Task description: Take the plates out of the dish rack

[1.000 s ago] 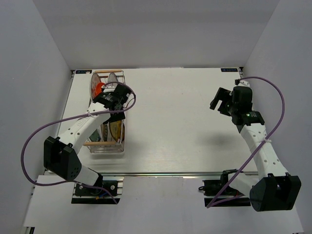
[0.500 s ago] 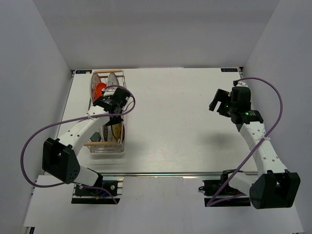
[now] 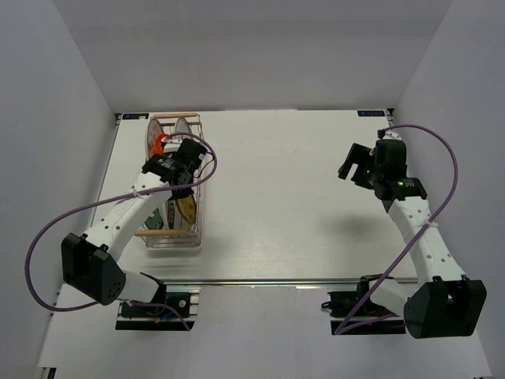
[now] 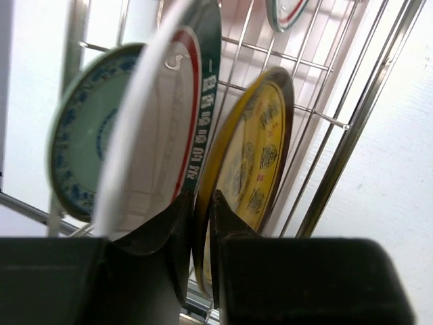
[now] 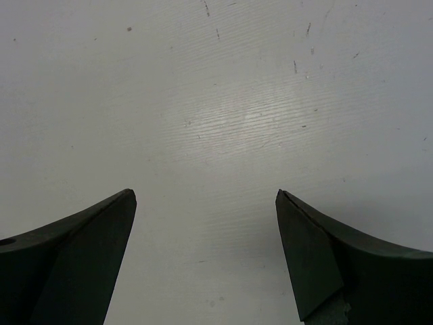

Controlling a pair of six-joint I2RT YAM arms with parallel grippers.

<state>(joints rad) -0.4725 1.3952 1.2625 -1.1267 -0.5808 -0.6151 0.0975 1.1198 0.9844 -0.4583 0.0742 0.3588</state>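
- Nipping the lower rim of the yellow plate (image 4: 254,162) with the left gripper (image 4: 201,230), bottom centre of the wrist view.
- Spread wide over bare table (image 5: 223,101): right gripper (image 5: 206,223).
- Standing on edge in the dish rack (image 3: 170,241), upper left of the top view, partly hidden under the arm.
- Blurred close up: white banded plate (image 4: 162,135), half covering the teal plate (image 4: 81,149).

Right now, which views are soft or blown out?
Left wrist: near rim of the white plate smeared out of focus, yellow plate sharper, table washed out. Right wrist: mild glare patch on the table. Top external: evenly lit, sharp.
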